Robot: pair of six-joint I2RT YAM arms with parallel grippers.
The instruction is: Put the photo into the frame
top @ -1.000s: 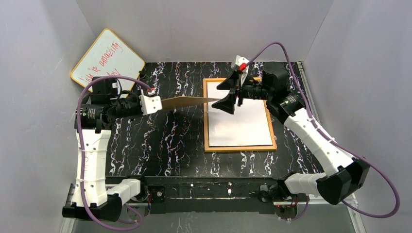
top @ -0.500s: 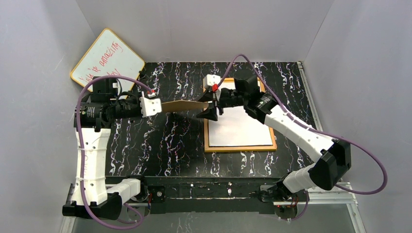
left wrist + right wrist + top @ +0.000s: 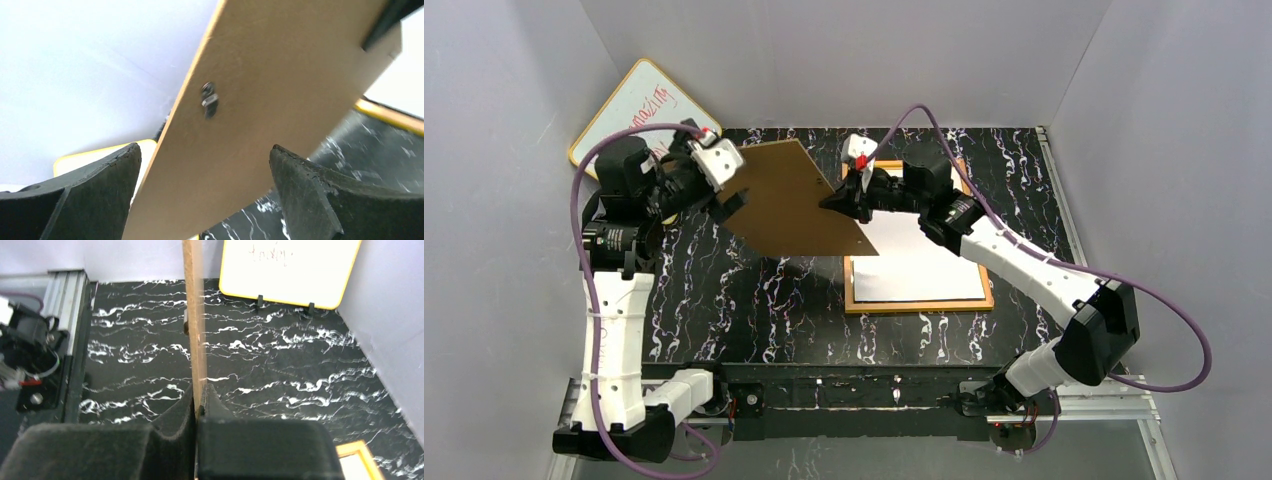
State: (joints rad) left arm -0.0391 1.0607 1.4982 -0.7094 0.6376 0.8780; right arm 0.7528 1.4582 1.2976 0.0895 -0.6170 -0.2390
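Left gripper [image 3: 736, 195] is at 10 o'clock of the black marbled table [image 3: 754, 300] in the top view, at the left corner of the brown backing board [image 3: 794, 200]. The board is raised over the table and tilted. The right gripper [image 3: 836, 200] is clamped on the board's right edge. The frame [image 3: 919, 303] lies flat at 3 o'clock with its orange-brown back up, and the photo [image 3: 924, 265] lies inside it, white back up. The whiteboard [image 3: 634, 110] leans at 10 o'clock.

From the left wrist, the fingers [image 3: 80, 195] stand wide apart. The board's face [image 3: 280, 75] crosses between them, with a small metal tab [image 3: 209, 100] on it; whether they touch it cannot be told.

From the right wrist, the right gripper [image 3: 197, 397] is pressed together on the board [image 3: 194, 315], seen edge-on toward 12 o'clock. The whiteboard [image 3: 290, 270] is at 1 o'clock.
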